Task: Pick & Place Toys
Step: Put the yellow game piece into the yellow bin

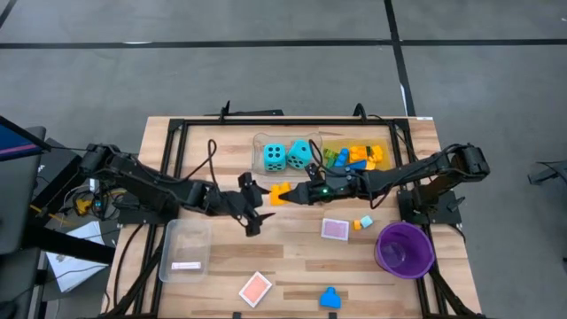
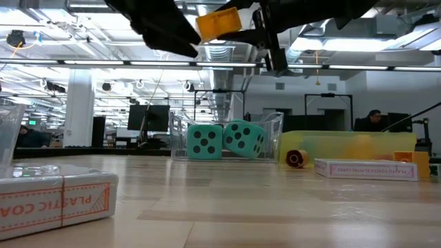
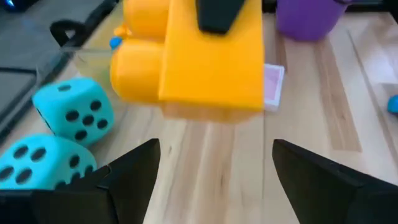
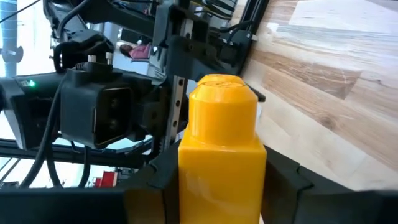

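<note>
The right gripper (image 1: 292, 195) holds the yellow brick (image 1: 280, 192) in the air; the left gripper (image 1: 252, 206) stands wide just beside. A collision could knock the brick loose.

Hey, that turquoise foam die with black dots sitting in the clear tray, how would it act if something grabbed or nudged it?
The turquoise foam die looks soft, so it would probably squash under a squeeze and weigh little. Its flat faces rest squarely in the clear tray, so a nudge would likely slide it, not roll it.
</note>
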Action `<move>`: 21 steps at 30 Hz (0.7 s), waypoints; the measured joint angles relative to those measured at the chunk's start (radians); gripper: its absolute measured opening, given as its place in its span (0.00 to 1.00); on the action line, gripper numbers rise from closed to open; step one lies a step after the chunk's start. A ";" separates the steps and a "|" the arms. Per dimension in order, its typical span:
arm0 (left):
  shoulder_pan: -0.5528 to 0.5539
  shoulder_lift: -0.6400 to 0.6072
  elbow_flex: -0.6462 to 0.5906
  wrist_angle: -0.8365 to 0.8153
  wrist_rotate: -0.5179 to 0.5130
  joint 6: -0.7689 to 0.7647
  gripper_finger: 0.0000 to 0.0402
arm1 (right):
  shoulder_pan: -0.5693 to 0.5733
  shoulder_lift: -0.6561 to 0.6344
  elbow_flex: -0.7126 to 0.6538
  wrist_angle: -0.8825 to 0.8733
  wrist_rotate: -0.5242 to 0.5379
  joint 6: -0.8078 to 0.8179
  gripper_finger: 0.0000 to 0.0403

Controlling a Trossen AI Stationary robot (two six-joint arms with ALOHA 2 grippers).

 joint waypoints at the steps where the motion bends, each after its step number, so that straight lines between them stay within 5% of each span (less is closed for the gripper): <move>1: -0.004 0.000 0.000 -0.013 0.000 -0.022 0.76 | 0.000 0.000 0.000 -0.005 0.000 0.000 0.37; 14: -0.066 0.000 0.000 -0.090 0.000 -0.193 0.75 | 0.000 -0.009 0.000 -0.091 -0.023 -0.030 0.35; 21: -0.098 0.000 0.000 -0.096 0.000 -0.256 0.75 | -0.001 -0.133 -0.001 -0.368 0.016 -0.091 0.34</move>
